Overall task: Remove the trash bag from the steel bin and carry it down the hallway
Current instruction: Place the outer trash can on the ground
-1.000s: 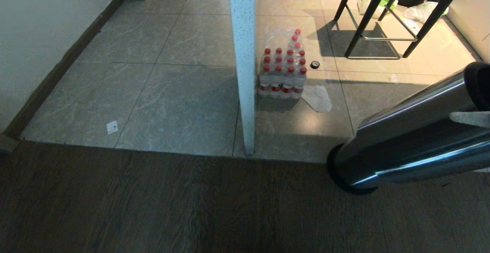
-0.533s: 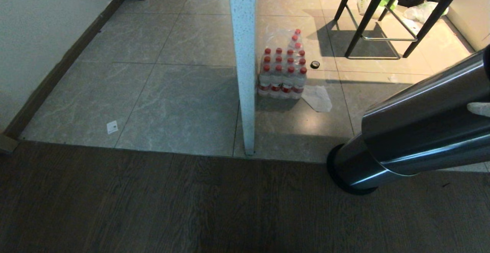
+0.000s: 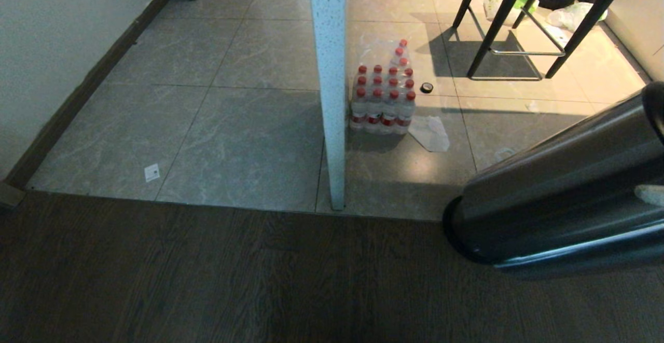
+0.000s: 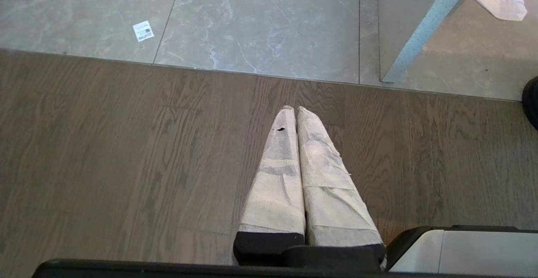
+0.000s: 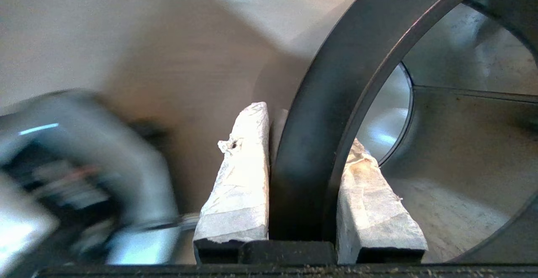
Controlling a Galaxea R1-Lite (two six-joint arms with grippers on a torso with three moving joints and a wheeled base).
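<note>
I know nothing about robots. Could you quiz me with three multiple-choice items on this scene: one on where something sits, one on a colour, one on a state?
1. Where does the pack of water bottles stand?
A. Against the white pillar, on the tiles
B. On the dark wood floor
C. Inside the steel bin

2. What colour are the bottle caps?
A. Blue
B. Red
C. Green

3. How is the right gripper set on the steel bin?
A. Hanging clear of it
B. Pressed flat on its base
C. Shut on its black rim, one finger outside, one inside

Answers:
1 A, the pack stands beside the pillar's foot on the grey tiles.
2 B, every cap shows red.
3 C, the right wrist view shows the rim between the padded fingers, and the bin leans steeply.
</note>
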